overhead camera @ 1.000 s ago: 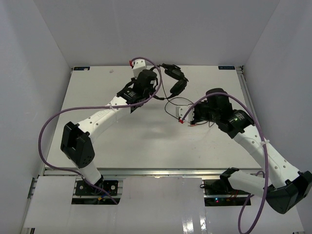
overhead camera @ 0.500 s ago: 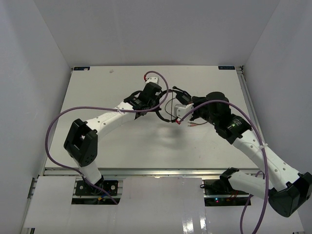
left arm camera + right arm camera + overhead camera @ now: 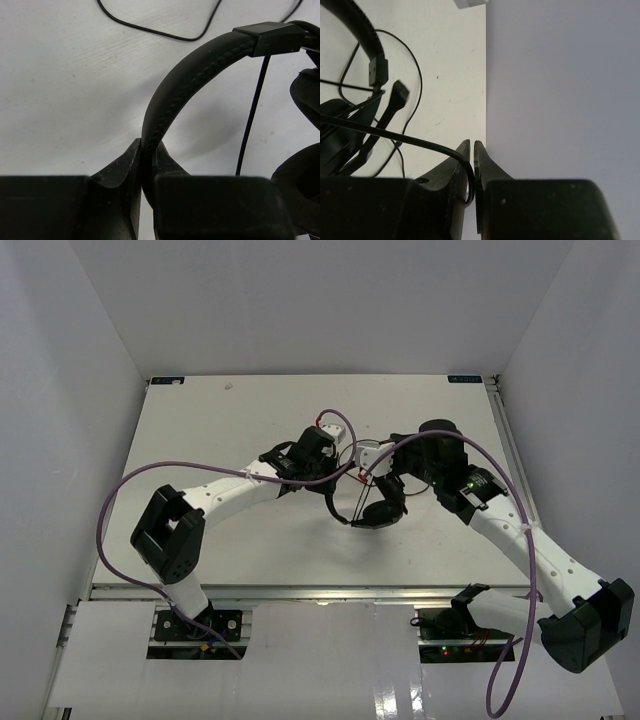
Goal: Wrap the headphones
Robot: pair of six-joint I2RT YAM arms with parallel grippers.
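Note:
The black headphones [image 3: 378,512] are held above the middle of the table, between the two arms. My left gripper [image 3: 333,472] is shut on the padded headband [image 3: 190,75], which arcs up from between its fingers [image 3: 147,150]. Both earcups show at the right edge of the left wrist view. The thin black cable [image 3: 150,30] loops over the table beyond. My right gripper [image 3: 366,470] is shut on that cable [image 3: 420,142], which curves down between its fingers [image 3: 472,147]. The headband [image 3: 365,35] and an earcup [image 3: 340,130] lie to its left.
The white table [image 3: 250,410] is enclosed by pale walls on three sides. Thick purple robot cables [image 3: 150,472] arch over both arms. In the right wrist view the table edge meets the grey wall [image 3: 560,75] right beside the fingers.

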